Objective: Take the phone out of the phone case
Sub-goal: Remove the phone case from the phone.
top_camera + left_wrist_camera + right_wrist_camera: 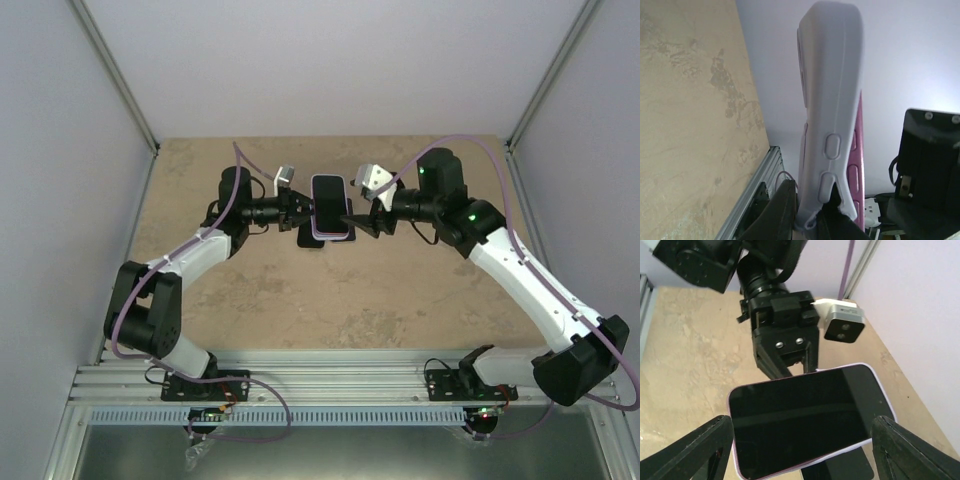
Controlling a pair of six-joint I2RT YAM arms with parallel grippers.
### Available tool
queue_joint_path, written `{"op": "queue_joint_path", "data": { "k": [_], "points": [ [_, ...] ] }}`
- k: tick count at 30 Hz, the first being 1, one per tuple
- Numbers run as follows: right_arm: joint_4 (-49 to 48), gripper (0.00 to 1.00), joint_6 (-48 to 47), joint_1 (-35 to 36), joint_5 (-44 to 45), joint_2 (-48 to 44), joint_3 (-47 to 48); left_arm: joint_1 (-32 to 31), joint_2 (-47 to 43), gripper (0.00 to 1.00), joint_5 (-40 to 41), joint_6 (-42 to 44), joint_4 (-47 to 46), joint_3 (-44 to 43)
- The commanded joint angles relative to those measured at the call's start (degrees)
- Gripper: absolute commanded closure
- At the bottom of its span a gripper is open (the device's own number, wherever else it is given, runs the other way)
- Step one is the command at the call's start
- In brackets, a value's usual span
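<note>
The black-screened, pink-edged phone (805,415), in its pale lilac soft case (832,100), hung between the two tools above the beige mottled tabletop (400,310). The left gripper (807,212) was pinched on the case's edge. The right gripper (803,435) straddled the phone, jaws spread wide, but contact was unclear. Peeling seemed under way. Next, the case lip wanted pulling away against a firm hold.

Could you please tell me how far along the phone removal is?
Done: the black-screened phone in its lavender silicone case is lifted off the beige stone-patterned table. In hand: the left hand pinches the case's edge; the right hand brackets the phone's ends. Left: the phone is not yet out of the case.
</note>
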State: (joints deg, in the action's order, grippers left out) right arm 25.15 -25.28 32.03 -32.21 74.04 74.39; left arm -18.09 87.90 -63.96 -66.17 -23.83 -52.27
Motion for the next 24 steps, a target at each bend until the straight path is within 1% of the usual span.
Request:
{"op": "queue_joint_path", "data": {
  "k": [1,7,14,19,24],
  "points": [
    [1.6,0.25,-6.2,2.5,6.2,-1.2,-2.0,0.5,1.0,1.00,-1.3,-4.3,-4.7,-2.3],
    [-0.6,0.30,-9.0,5.6,11.8,-1.2,-5.3,0.5,2.9,1.00,-2.4,-7.3,-8.1,-2.3],
    [-2.5,0.35,-11.6,10.4,19.0,-0.7,-7.7,0.5,3.8,1.00,-2.6,-7.8,-8.2,-2.3],
    [-3.5,0.38,-12.8,12.6,22.6,0.1,-8.3,0.5,4.1,1.00,-2.8,-7.8,-8.2,-2.2],
    [-6.0,0.41,-14.0,14.5,28.3,0.8,-8.9,0.5,4.0,1.00,-2.7,-7.7,-8.1,-2.2]
  ]
}}
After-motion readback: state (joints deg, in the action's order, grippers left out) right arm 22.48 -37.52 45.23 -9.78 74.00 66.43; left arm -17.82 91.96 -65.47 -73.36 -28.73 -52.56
